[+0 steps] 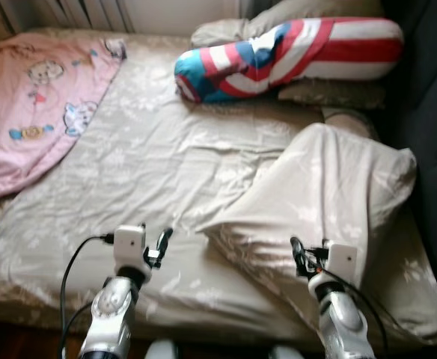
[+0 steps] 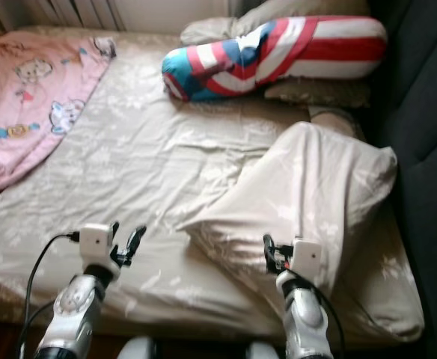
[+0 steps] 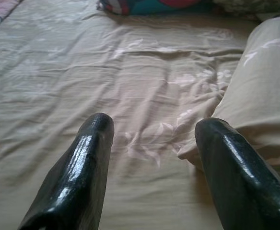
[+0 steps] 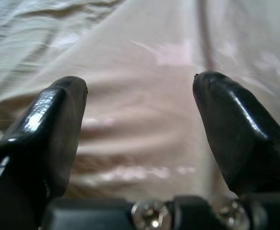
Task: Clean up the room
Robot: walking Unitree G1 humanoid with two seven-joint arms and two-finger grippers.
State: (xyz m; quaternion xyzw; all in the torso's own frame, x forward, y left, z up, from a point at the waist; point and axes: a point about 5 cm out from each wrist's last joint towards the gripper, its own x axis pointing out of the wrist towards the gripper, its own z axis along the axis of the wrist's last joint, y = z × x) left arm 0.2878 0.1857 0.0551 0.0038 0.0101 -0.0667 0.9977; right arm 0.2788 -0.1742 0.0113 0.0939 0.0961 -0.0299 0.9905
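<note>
The middle of the bed [image 1: 151,164] is flat and bare, so a gripper can pass there easily. A big beige pillow [image 1: 331,202] blocks the right side. A striped pillow [image 1: 286,56] lies across the far end. A pink blanket [image 1: 31,105] covers the far left corner. A dark wall [image 1: 432,105] closes off the right edge.
</note>
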